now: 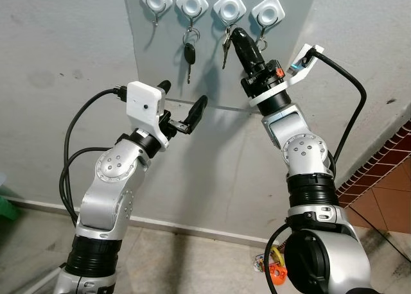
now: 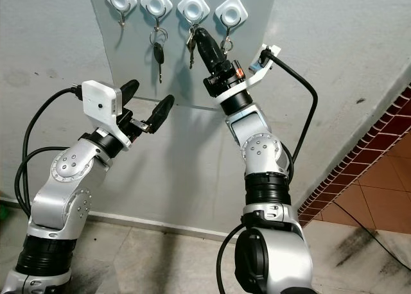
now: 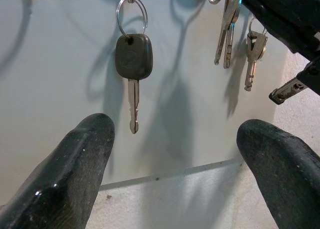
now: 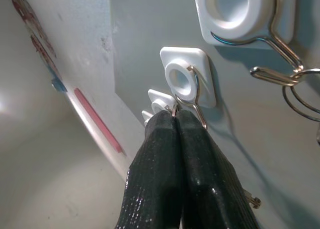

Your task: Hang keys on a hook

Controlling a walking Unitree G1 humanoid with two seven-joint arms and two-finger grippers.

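Hanging a bunch of keys (image 1: 226, 49) on the third hook (image 1: 229, 9) with the right gripper (image 1: 236, 37).

Its two black fingers (image 4: 165, 154) press together at the wire of that hook, pinching what looks like the key ring; the keys dangle just beside the fingers. Doing it well means seating the ring fully inside the hook's curl before parting the fingers, then drawing back straight. The left gripper (image 1: 182, 105) waits spread wide below the black-headed key (image 1: 189, 54), which hangs on the second hook (image 1: 191, 5).

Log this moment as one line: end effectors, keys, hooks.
right end effector: shut, at third hook with silver keys | left end effector: open, idle below | black key: hanging on second hook
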